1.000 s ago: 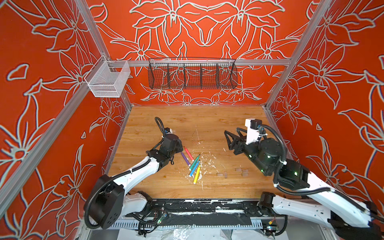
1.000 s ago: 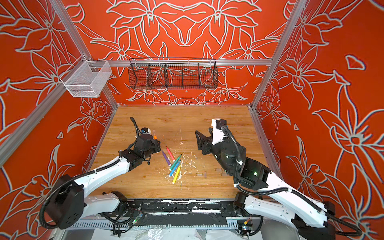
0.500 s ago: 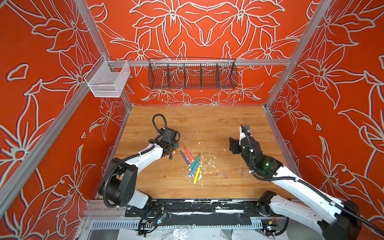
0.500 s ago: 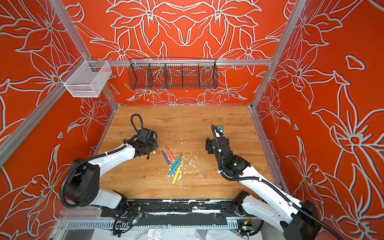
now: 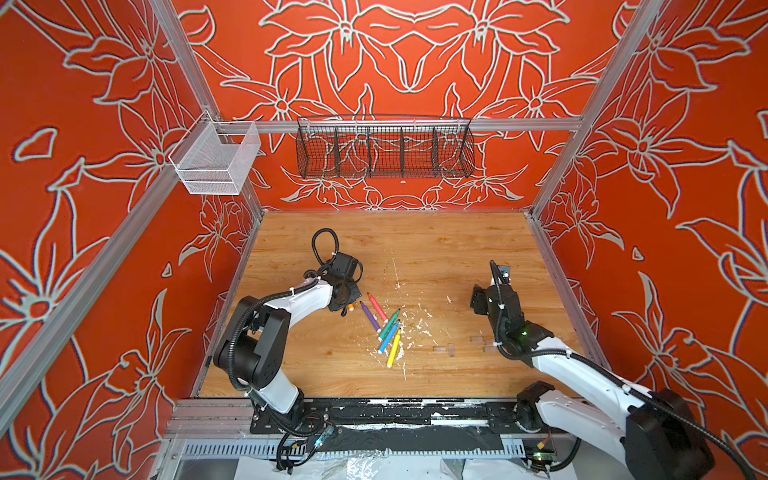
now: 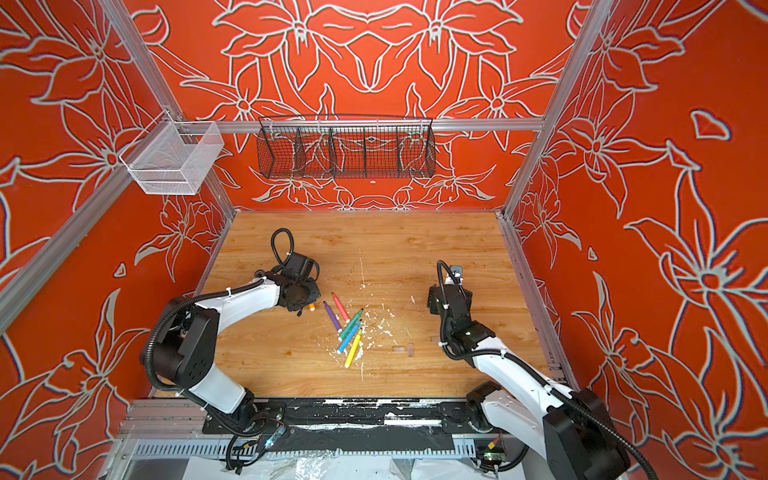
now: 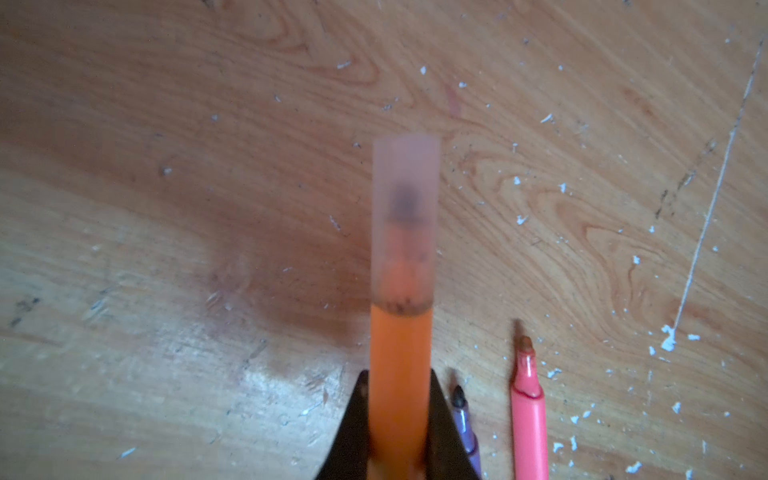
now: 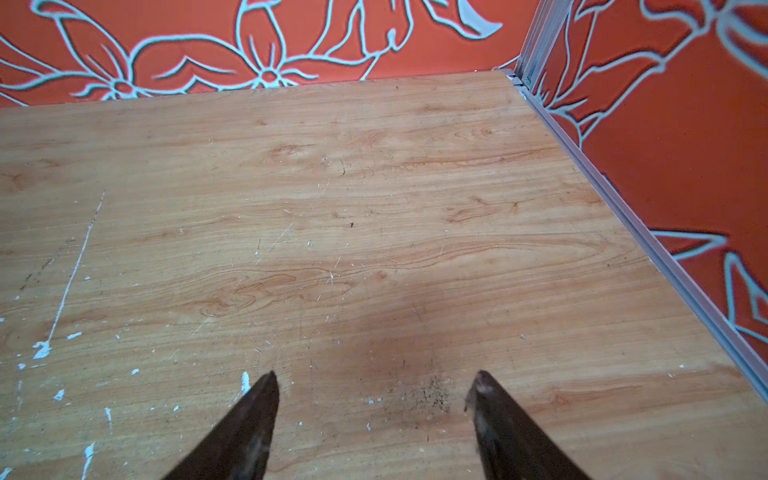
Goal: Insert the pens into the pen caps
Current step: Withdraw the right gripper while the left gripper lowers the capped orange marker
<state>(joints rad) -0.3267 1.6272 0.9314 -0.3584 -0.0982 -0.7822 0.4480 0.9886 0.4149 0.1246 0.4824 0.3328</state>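
My left gripper point(image 7: 398, 378) is shut on the orange pen point(image 7: 400, 374), whose tip sits inside a clear pen cap point(image 7: 405, 220). In both top views this gripper point(image 5: 347, 305) hangs low at the left of the loose pens. Purple point(image 5: 370, 316), pink point(image 5: 377, 306), green point(image 5: 390, 319), blue point(image 5: 388, 336) and yellow point(image 5: 393, 354) pens lie uncapped mid-table. Clear pen caps point(image 5: 438, 349) point(image 5: 451, 350) point(image 5: 477, 339) lie to their right. My right gripper point(image 8: 374, 386) is open and empty, low over bare wood point(image 5: 480, 296), beyond those caps.
White flecks of debris point(image 5: 415, 324) are scattered around the pens. A black wire basket point(image 5: 384, 147) hangs on the back wall and a white mesh basket point(image 5: 214, 162) at the left corner. The right wall rail point(image 8: 648, 232) runs close to my right gripper.
Both arms have come down closer to the table. The left still holds the capped orange pen. The right jaws have widened a little.
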